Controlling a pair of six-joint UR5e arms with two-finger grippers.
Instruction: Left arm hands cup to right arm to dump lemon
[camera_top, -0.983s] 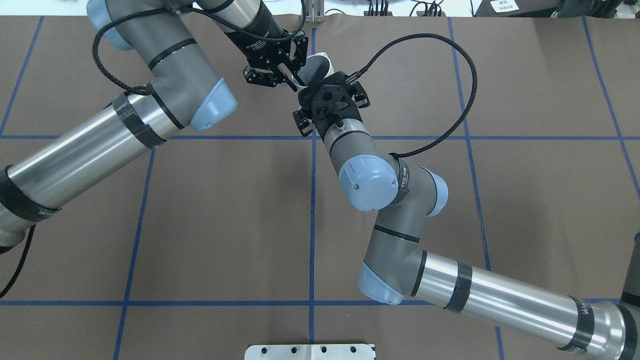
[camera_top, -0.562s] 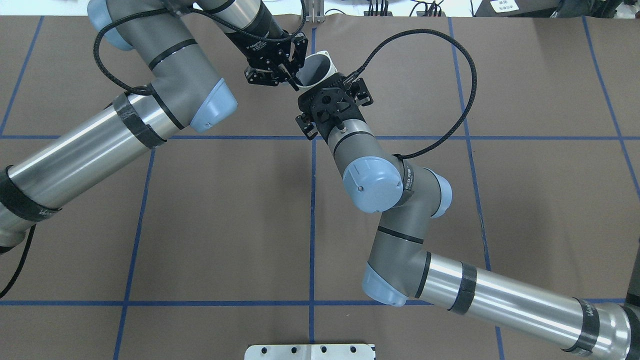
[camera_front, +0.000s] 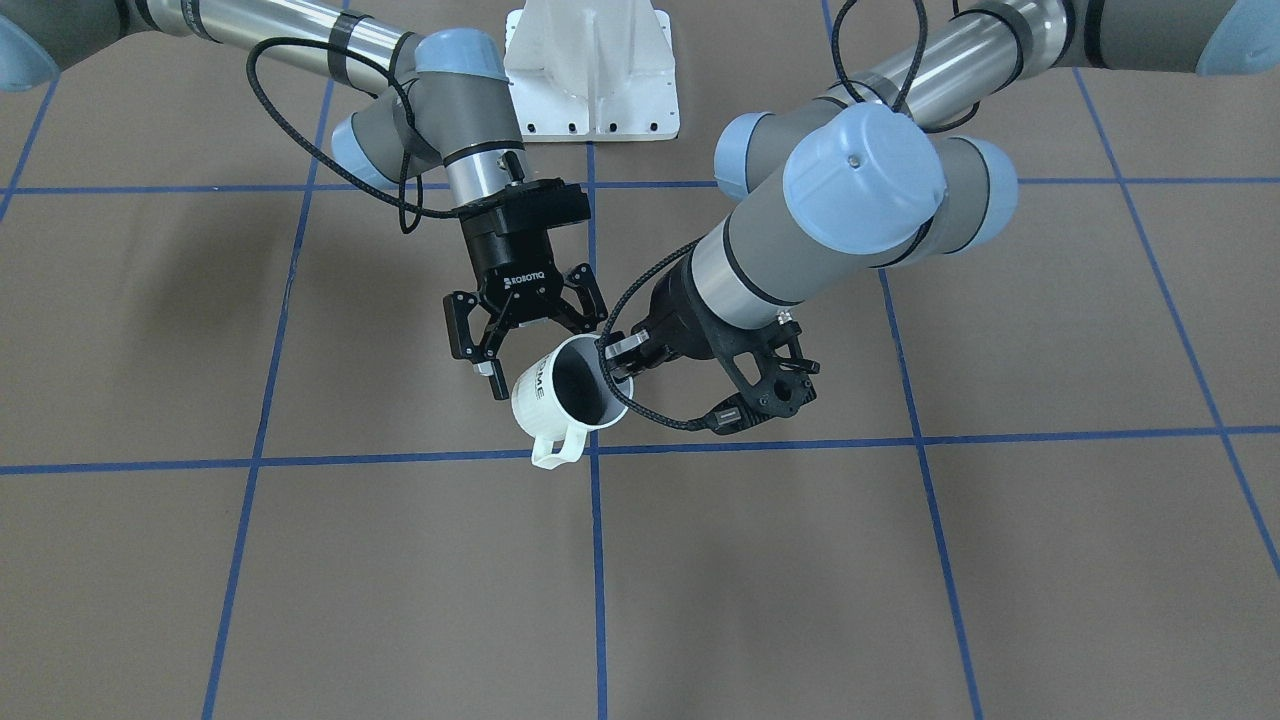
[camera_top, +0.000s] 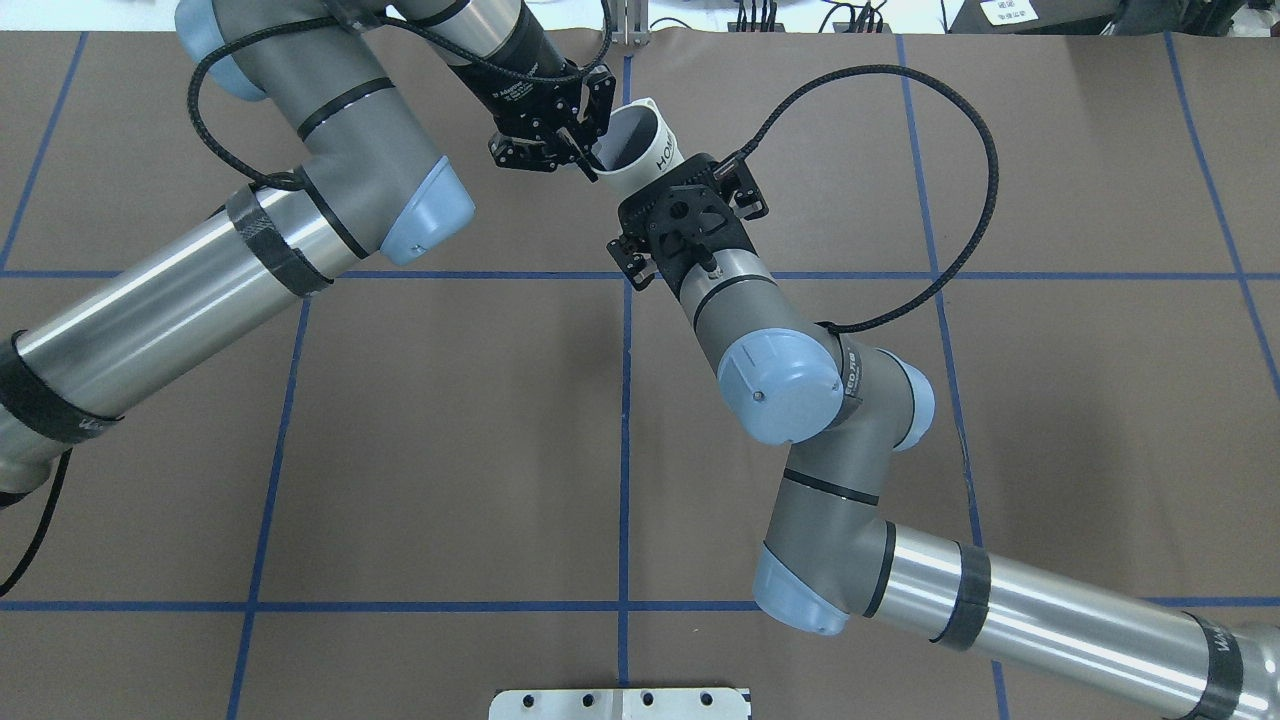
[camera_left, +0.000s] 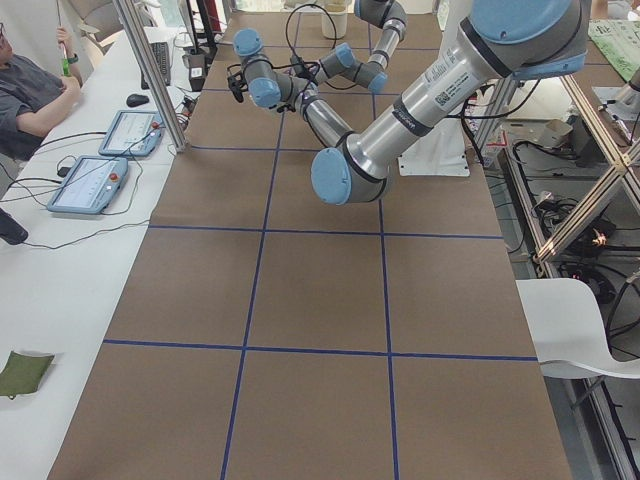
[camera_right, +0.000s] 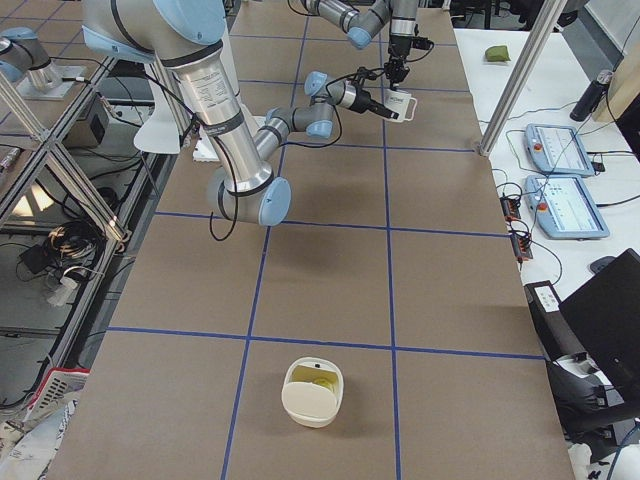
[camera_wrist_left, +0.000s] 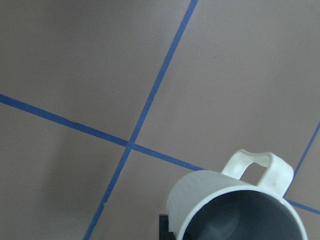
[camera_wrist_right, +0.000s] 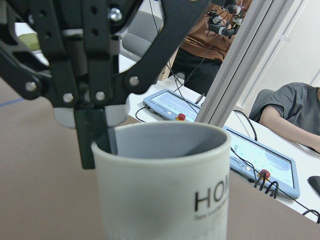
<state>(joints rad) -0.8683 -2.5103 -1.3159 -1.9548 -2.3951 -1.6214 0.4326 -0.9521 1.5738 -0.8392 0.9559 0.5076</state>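
Observation:
The cream-white cup (camera_front: 545, 400) hangs tilted in the air over the table's far middle, handle toward the far edge, with dark letters on its wall (camera_top: 661, 157). My left gripper (camera_front: 612, 360) is shut on its rim; its fingers (camera_wrist_right: 92, 145) pinch the rim in the right wrist view. My right gripper (camera_front: 545, 345) is open, one finger on each side of the cup's body. The cup also shows in the left wrist view (camera_wrist_left: 200, 195) and the exterior right view (camera_right: 402, 103). Its inside looks grey, and no lemon shows in it.
A white bowl (camera_right: 312, 392) with something yellow-green inside stands on the table toward my right end. The white base plate (camera_front: 590, 90) is at my side. Tablets (camera_right: 560, 150) and operators are beyond the far edge. Blue tape lines cross the brown tabletop (camera_top: 450, 430).
My right arm's wrist has shifted right and back toward me, uncovering more of the cup's wall and its letters. The left gripper has kept the rim in about the same place.

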